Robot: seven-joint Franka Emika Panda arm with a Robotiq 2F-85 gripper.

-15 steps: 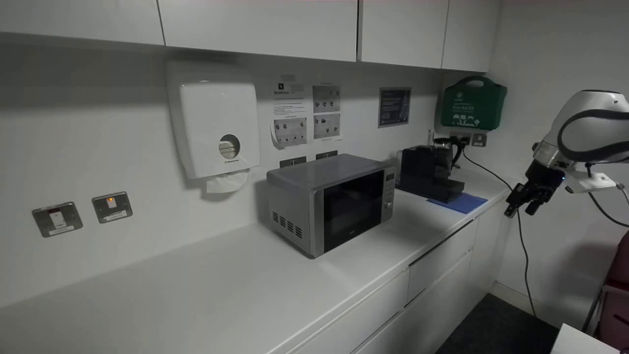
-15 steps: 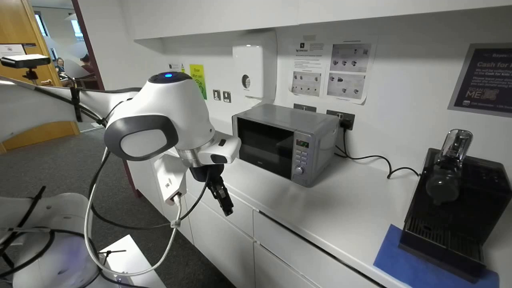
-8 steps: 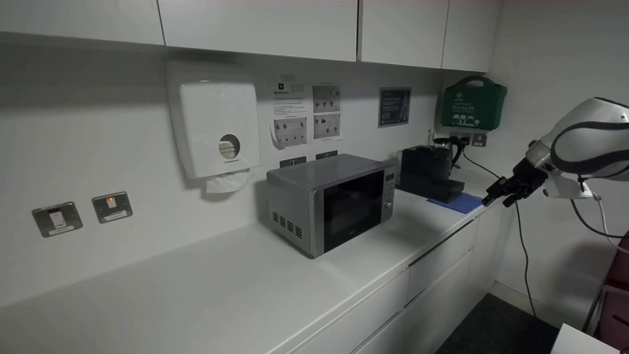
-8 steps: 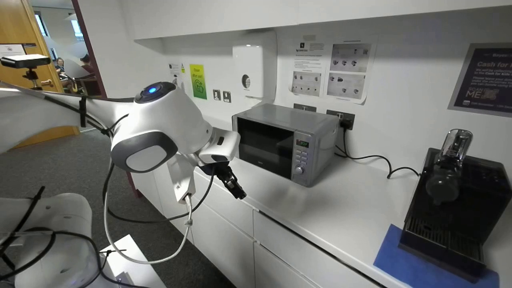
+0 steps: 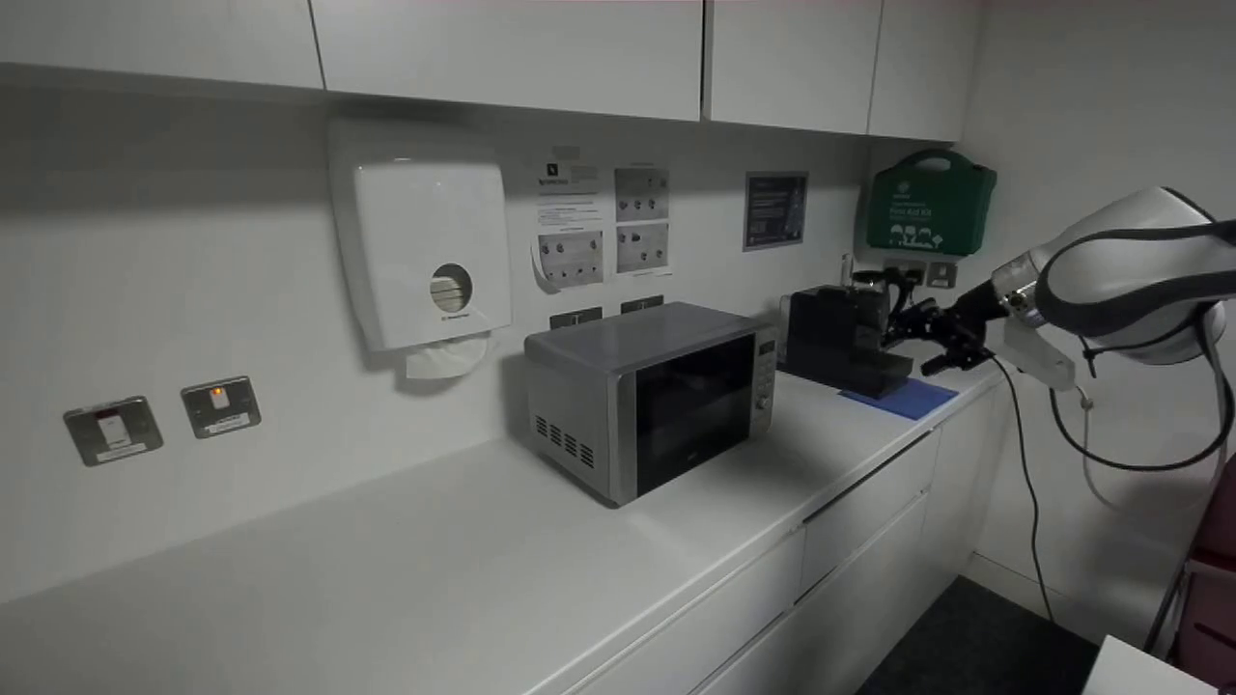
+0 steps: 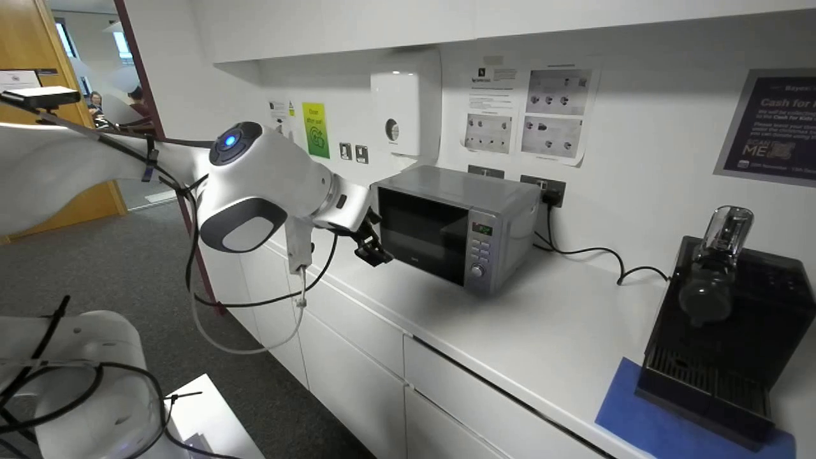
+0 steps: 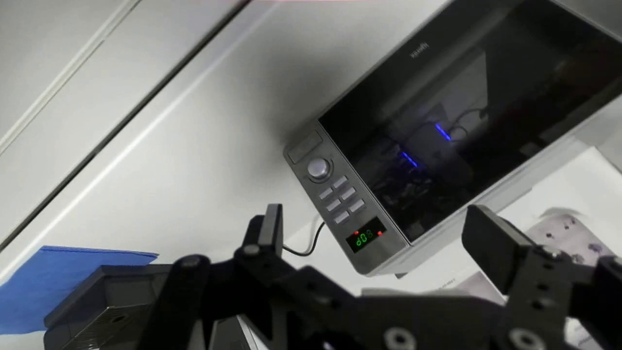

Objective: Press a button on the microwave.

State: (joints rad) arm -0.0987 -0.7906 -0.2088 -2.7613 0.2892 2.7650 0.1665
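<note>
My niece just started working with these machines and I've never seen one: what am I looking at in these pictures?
The big white limb is a robot arm. At its end is the black, two-pronged gripper, open and holding nothing. Two views are filmed from spots away from the arm; the third is filmed from its wrist, so there the gripper juts in from the bottom and the microwave looks tilted. On the white counter stand that silver-grey microwave and a black machine, probably for coffee, with a blue cloth under its front. The job is to press one of the microwave's buttons; the gripper hangs in front of the microwave and does not touch them.
</note>
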